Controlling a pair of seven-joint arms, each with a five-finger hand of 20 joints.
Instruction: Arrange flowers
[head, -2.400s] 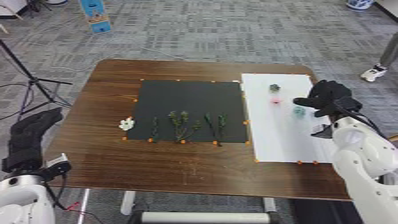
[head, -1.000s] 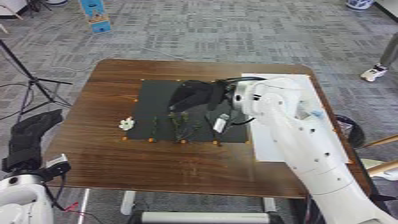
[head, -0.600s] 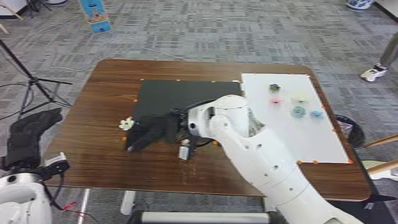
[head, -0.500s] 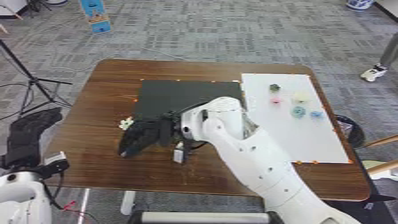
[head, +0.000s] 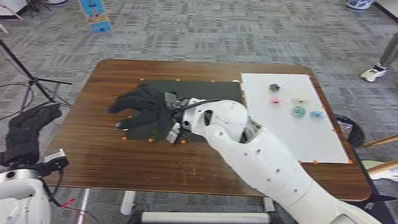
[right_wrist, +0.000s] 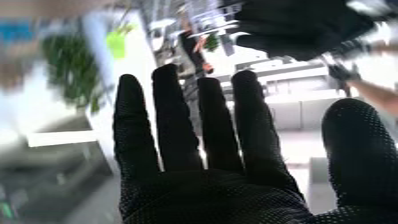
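Observation:
In the head view, my right hand (head: 142, 106) is palm down over the left part of the black mat (head: 200, 89), thumb apart from the fingers. A bit of the white flower (head: 119, 124) shows at its thumb. The hand and forearm cover the green stems. On the white sheet (head: 293, 140) lie a dark green flower (head: 274, 87), a pink one (head: 276, 100), a cream one (head: 297, 100), a teal one (head: 298, 112) and a blue one (head: 316, 114). My left hand (head: 33, 127) is left of the table, fingers loosely extended. In the right wrist view, my right hand (right_wrist: 213, 195) has straight fingers, holding nothing.
The brown table (head: 115, 170) has small orange markers along the mat and sheet. A black tripod (head: 33, 80) stands on the floor at the left. A dark bin (head: 349, 131) is beside the table's right edge. My right forearm crosses the table's front right part.
My right hand has swung left from the white sheet across the mat, down to its front left edge, then back up over its left part. My left arm has stayed put.

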